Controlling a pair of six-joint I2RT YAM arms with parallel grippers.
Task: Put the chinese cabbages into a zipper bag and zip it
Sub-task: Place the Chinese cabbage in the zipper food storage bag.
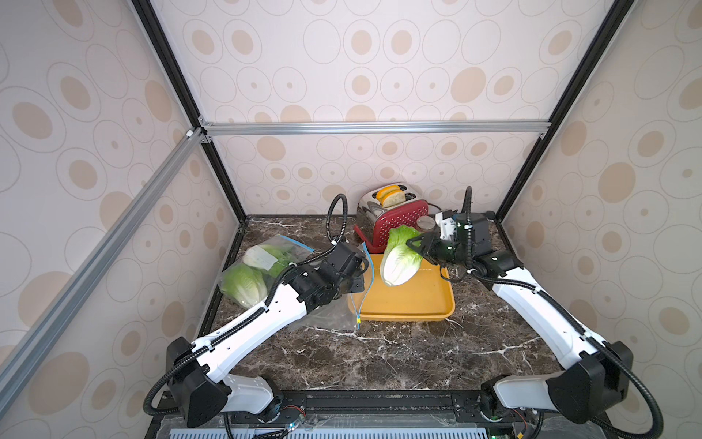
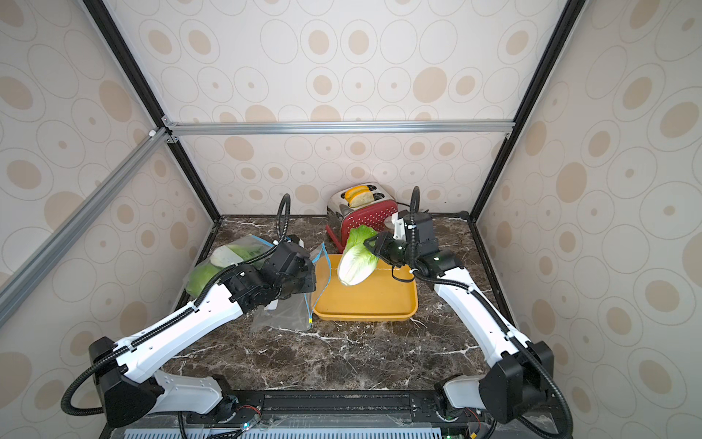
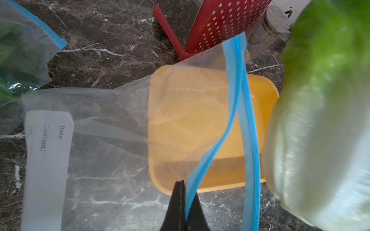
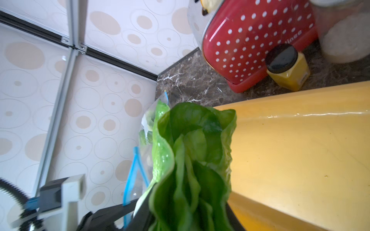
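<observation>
Toaster (image 1: 399,220) behind cabbage (image 1: 399,262), tray (image 1: 418,300) beneath.

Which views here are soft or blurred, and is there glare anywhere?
Left wrist: the cabbage near the lens is soft, while the blue strip of the bag is crisp. Right wrist: its leaves nearest the lens smear, and a glare streak crosses the tray. Both top views: sharp and evenly lit.

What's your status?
Left gripper shut on empty bag rim. Right gripper holds cabbage over yellow tray. Two cabbages bagged. Path to bag looks clear.
</observation>
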